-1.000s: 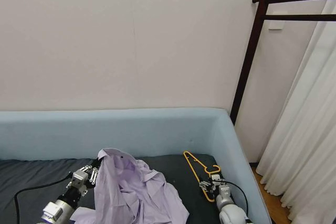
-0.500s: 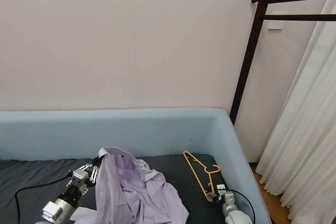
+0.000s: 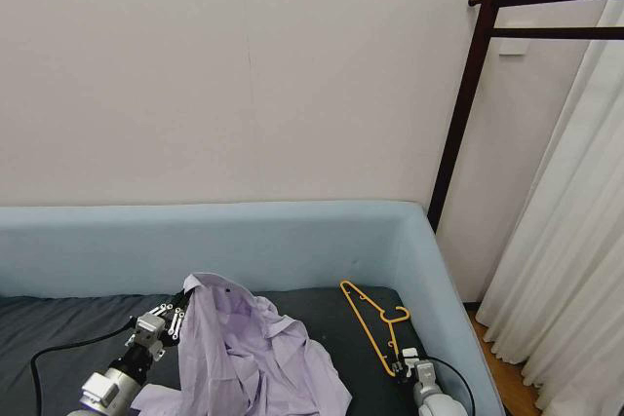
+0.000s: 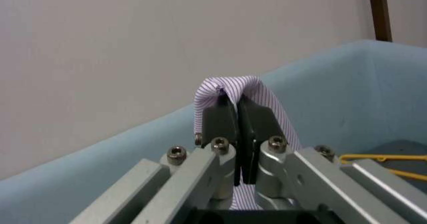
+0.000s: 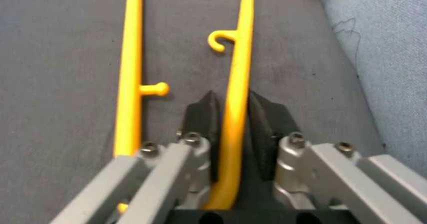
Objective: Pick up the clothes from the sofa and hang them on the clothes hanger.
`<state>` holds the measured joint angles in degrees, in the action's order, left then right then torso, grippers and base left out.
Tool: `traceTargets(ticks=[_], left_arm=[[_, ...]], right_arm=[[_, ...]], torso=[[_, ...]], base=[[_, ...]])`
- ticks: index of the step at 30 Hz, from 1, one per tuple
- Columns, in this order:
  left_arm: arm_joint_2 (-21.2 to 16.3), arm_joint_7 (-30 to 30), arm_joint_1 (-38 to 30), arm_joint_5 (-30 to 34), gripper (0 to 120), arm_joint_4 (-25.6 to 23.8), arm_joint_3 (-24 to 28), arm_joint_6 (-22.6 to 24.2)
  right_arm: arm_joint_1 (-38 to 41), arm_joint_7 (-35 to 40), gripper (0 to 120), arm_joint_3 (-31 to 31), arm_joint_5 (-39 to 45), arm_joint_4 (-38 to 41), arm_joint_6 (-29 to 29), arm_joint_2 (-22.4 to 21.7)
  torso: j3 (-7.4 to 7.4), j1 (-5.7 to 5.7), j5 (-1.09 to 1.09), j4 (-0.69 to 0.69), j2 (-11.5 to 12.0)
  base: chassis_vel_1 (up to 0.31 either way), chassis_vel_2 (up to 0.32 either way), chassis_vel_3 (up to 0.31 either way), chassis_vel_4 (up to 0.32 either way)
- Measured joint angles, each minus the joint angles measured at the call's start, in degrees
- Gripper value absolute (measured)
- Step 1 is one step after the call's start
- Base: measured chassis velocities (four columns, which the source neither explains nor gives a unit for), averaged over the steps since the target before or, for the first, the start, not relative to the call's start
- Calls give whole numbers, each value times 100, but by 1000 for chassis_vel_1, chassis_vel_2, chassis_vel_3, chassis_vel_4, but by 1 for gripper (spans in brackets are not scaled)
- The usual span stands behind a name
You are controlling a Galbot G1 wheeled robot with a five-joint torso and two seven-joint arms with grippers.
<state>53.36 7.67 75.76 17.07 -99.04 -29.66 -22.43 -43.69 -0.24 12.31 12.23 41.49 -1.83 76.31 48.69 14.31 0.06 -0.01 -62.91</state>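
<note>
The shirt (image 3: pixel 249 358) lies heaped on the sofa (image 3: pixel 292 236), a fold of it pinched tight in our left hand (image 4: pixel 237 109). Our right hand (image 5: pixel 233 116) is closing on the hanger (image 5: pixel 131 44) (flat on the seat beside). We judge only the left grasp made; next we must feed hanger into shirt, then reach the rack (image 3: pixel 466 94).

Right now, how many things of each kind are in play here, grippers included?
Shirts: 1, the shirt, pinched by the left gripper.
Hangers: 1, the yellow hanger, in the jaws of the right gripper.
Racks: 1, the rack.
Grippers: 2.
Total: 5.
</note>
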Motion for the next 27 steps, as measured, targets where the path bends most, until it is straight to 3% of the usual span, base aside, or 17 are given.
traceTargets(ticks=[1, 4, 8, 11, 12, 15, 16, 18, 20, 22, 25, 27], left_arm=[[2, -2, -5, 1, 0, 2, 4, -1], [2, -7, -10, 4, 0, 3, 5, -2], [-2, -8, -12, 22, 0, -6, 7, -3], [6, -6, 20, 60, 0, -77, -24, -4], [6, -6, 20, 60, 0, -77, -24, -4], [23, 2, 51, 111, 0, -144, -64, -4], [23, 2, 51, 111, 0, -144, -64, -4], [23, 3, 69, 171, 0, -182, -100, -4], [30, 2, 78, 229, 0, -228, -130, -5], [37, 2, 80, 238, 0, -241, -135, -5], [104, 0, 106, 260, 0, -302, -143, -15], [115, 3, 119, 258, 0, -324, -126, -21]], right_arm=[[-42, 20, 7, -33, -25, 72, 12, -25], [-124, 124, 7, -91, -9, 266, 77, -91], [-367, 451, 7, -185, 113, 1102, 383, -343], [-903, 654, 7, -313, 109, 2563, 919, -877], [-903, 654, 7, -313, 109, 2563, 919, -877], [-1825, 648, 7, -306, -189, 4244, 1428, -1483], [-1825, 648, 7, -306, -189, 4244, 1428, -1483], [-2534, 571, 7, -191, -849, 4932, 2000, -1782], [-3025, 639, 7, -90, -1588, 5145, 2566, -1888], [-3121, 697, 7, -55, -1811, 5148, 2720, -1889], [-3516, 1433, 7, 299, -4009, 4833, 3636, -1661], [-3538, 1596, 7, 313, -4343, 4765, 3752, -1598]], torso=[[0, 0, -1, -1, 0], [1, 0, 0, -3, 0], [1, 0, -1, -4, 0], [1, 1, -1, -1, 0], [1, 1, -1, -1, 0], [0, 0, -1, -1, 0], [0, 0, -1, -1, 0], [0, 0, -1, -3, -1], [0, -1, 0, -5, -1], [0, 0, 0, -4, -1], [0, 0, 1, -2, -1], [0, 0, 0, -2, -1]], base=[[0, 0, 0, 0], [0, 0, 0, 0], [0, 0, 0, 0], [0, 0, 0, 0], [0, 0, 0, 0], [0, 0, 0, 0], [0, 0, 0, 0], [0, 0, 0, 0], [0, 0, 0, 0], [0, 0, 0, 0], [0, 0, 0, 0], [0, 0, 0, 0]])
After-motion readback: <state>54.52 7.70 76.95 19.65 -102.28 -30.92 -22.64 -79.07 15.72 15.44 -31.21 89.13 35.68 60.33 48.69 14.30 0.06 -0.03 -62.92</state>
